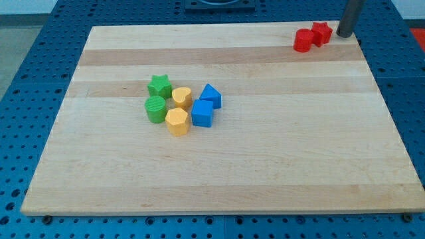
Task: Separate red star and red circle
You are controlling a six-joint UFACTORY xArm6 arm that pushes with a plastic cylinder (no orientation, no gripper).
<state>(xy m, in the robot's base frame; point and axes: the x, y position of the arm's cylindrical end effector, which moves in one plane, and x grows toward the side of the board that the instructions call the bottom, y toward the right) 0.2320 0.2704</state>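
The red circle (303, 40) and the red star (322, 32) sit touching each other near the board's top right corner, the star up and to the right of the circle. My tip (345, 34) stands just to the right of the red star, a small gap apart from it. The rod rises out of the view's top edge.
A cluster sits left of the board's middle: green star (159, 85), green circle (156, 109), yellow heart-like block (182, 97), yellow hexagon (177, 121), blue triangle-like block (211, 95), blue cube (203, 113). The wooden board's (265, 166) top right edge is close to the red blocks.
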